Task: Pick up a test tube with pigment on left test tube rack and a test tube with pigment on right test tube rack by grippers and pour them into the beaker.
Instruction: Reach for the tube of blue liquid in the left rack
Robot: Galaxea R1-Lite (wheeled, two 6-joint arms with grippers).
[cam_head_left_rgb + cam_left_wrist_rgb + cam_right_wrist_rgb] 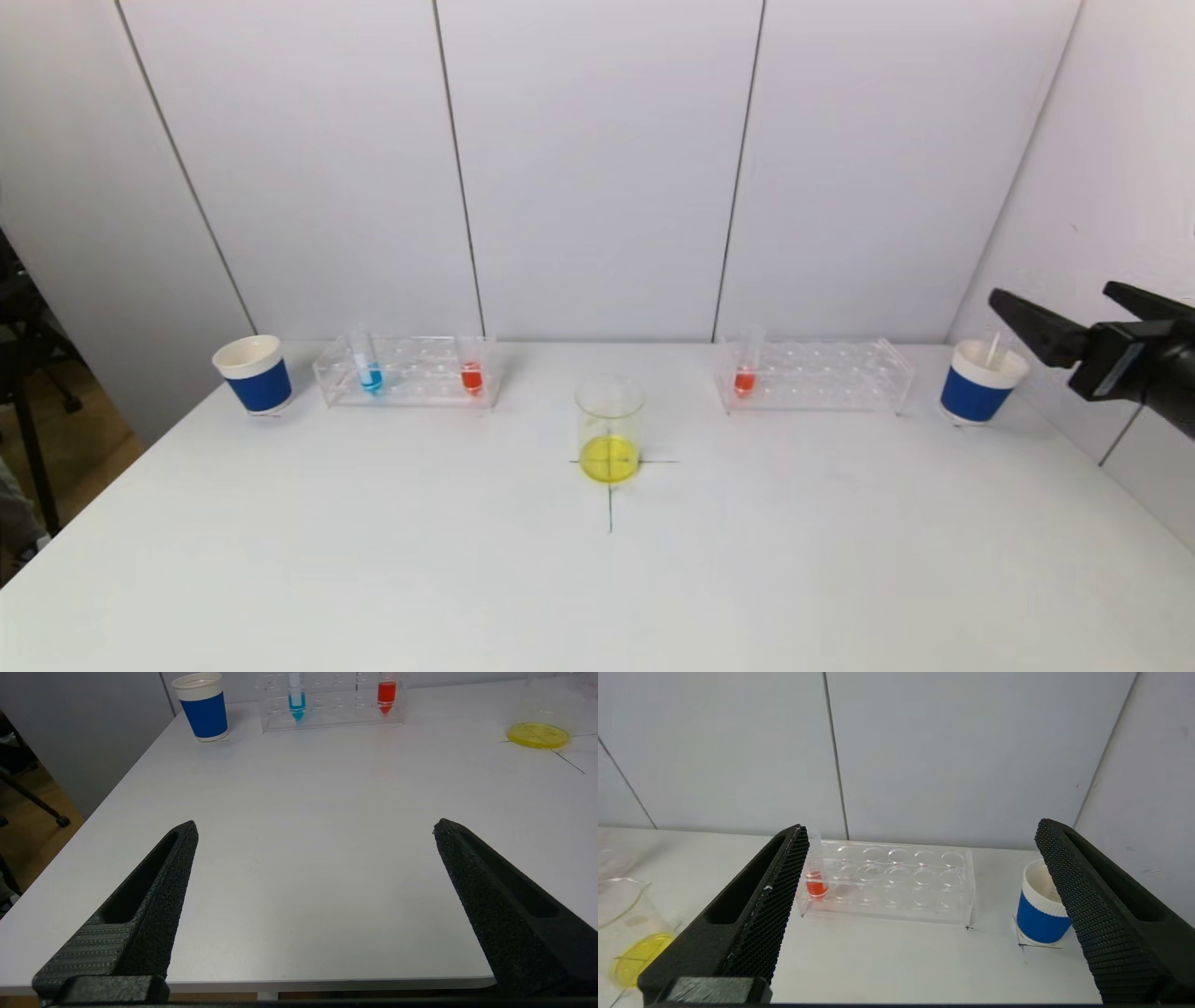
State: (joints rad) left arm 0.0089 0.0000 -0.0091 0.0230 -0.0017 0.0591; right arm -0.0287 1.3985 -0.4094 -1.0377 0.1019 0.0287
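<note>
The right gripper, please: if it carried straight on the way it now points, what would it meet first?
Probably the back wall: the open right gripper faces it squarely, nothing between, though depth is uncertain.

White table (373, 579): racks, beaker (610, 429), cups

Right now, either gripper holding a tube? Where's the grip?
Nothing held. Left gripper and right gripper are both open and empty; the tubes sit in their racks.

Looking like a lab setup: clear tube racks (408, 371) w/ coloured liquid sitting mid-frame, beaker (610, 429) standing center on white bench (373, 560).
</note>
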